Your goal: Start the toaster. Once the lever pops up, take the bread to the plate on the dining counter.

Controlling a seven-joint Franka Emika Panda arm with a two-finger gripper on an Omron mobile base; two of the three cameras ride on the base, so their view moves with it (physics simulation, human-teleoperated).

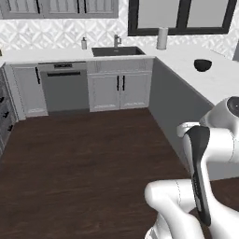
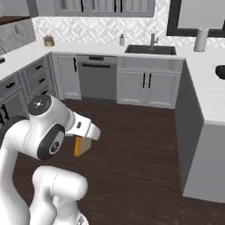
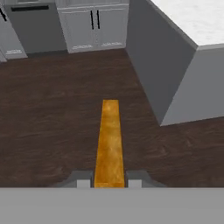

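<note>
- hand view: the bread (image 3: 109,142) stands edge-on between the two fingertips of the gripper (image 3: 109,183), pinched from both sides and reaching forward over the dark wood floor (image 3: 52,127).
- right base view: the slice (image 2: 81,146) hangs just under the white hand.
- the dining counter (image 3: 192,17) lies ahead to the right, well apart from the bread.

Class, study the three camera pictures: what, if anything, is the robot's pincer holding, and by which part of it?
The pincer is shut on the bread, one finger on each flat face, gripping the near edge of the slice; the rest sticks out forward, edge-on, above the dark wood floor.
</note>
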